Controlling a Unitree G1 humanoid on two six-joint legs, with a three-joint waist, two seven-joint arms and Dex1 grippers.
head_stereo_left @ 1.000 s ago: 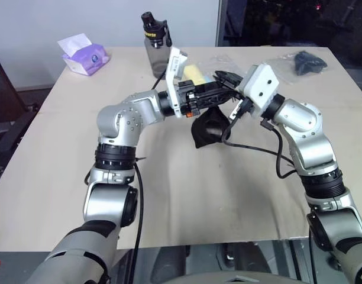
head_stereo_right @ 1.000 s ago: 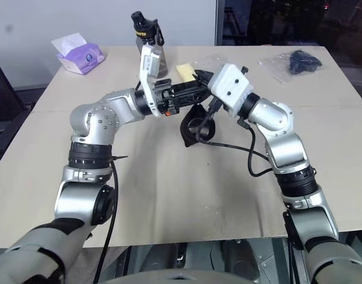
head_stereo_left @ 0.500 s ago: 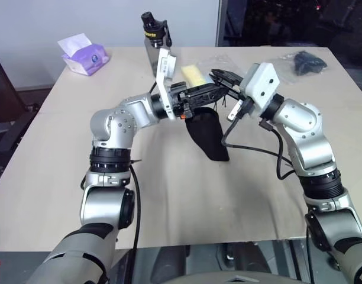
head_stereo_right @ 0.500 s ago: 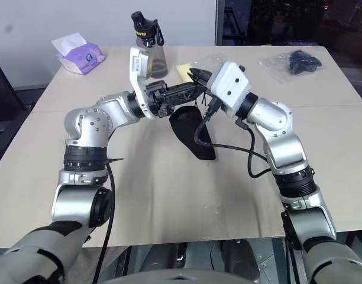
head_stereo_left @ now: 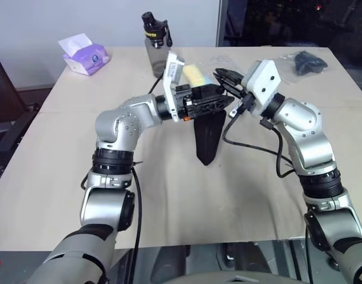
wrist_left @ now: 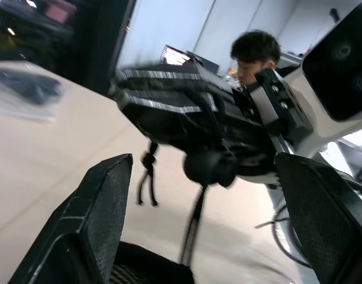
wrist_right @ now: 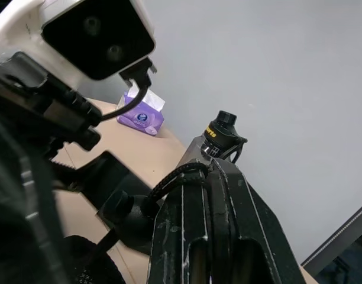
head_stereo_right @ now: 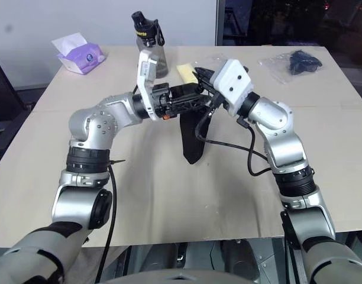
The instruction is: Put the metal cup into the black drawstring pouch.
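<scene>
One second back the black drawstring pouch (head_stereo_left: 206, 137) was bunched at frame centre; now it hangs long from its cord, pinched in the closed right gripper (head_stereo_left: 223, 76), while the left gripper (head_stereo_left: 219, 104) spreads wide, empty; the metal cup probably sits inside

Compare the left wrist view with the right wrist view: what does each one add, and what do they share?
Left wrist view: the open left gripper, a person behind, and the plastic-wrapped bundle. Right wrist view: the purple tissue pack and the capped bottle. Shared: the right gripper shut on the cord of the black drawstring pouch, and the tan table.
</scene>
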